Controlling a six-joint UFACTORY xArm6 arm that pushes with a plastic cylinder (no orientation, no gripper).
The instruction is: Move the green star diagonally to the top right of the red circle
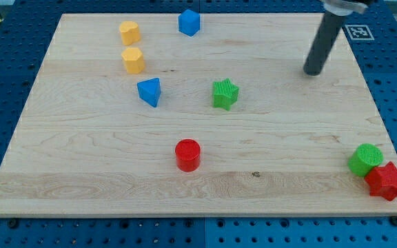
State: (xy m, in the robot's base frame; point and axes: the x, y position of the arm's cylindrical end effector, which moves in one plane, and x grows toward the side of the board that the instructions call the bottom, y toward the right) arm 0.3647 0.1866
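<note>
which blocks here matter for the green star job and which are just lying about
For the job:
green star
red circle
my tip, to the view's right of the star and apart from it

Lying about:
two yellow blocks
blue block
blue triangle
green cylinder
red star

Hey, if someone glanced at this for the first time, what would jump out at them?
Probably my tip, the dark rod's end at the view's upper right, apart from every block. Next, the green star near the middle, with the red circle below and left of it. In the bottom right corner, a green cylinder touches a red star.
</note>
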